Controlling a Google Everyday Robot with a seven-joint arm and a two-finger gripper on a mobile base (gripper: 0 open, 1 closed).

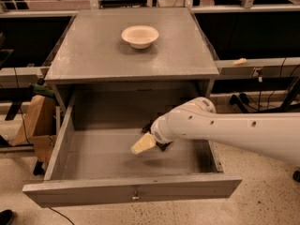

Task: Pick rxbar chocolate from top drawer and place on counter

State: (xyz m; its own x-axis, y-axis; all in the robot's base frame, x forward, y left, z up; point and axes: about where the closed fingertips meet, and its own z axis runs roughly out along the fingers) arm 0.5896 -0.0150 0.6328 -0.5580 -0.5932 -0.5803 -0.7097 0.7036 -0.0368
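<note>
Here, the drawer (131,190) stands pulled well out from under the counter (89,60). Its plain grey front panel is nearest the camera, with a small knob (135,197) at the middle. The white arm (234,132) reaches in from the right, crosses over the drawer's right wall and bends down into the box.

At the arm's end the gripper (142,145) shows as a cream wedge pointing left and slightly down. It is low over the drawer floor, about midway across and roughly midway between front and back. A faint shadow lies on the floor just below it. Whether the gripper is spread, closed or clamped on anything, I cannot tell, since its tip reads as one pale shape.

The bar (146,125) seems to be the small dark shape peeking out at the arm's upper left edge. It lies inside the drawer, just behind the gripper, and is mostly hidden by the wrist. Another dark patch sits under the wrist, right of the cream tip. I cannot tell if that patch belongs to the bar or to the gripper.

On the counter a cream bowl (139,35) sits upright toward the back, near the middle and well apart from the arm. Left of the cabinet, brown cardboard (35,121) leans beside the drawer's left wall. The floor (262,200) in front is pale and speckled.
</note>
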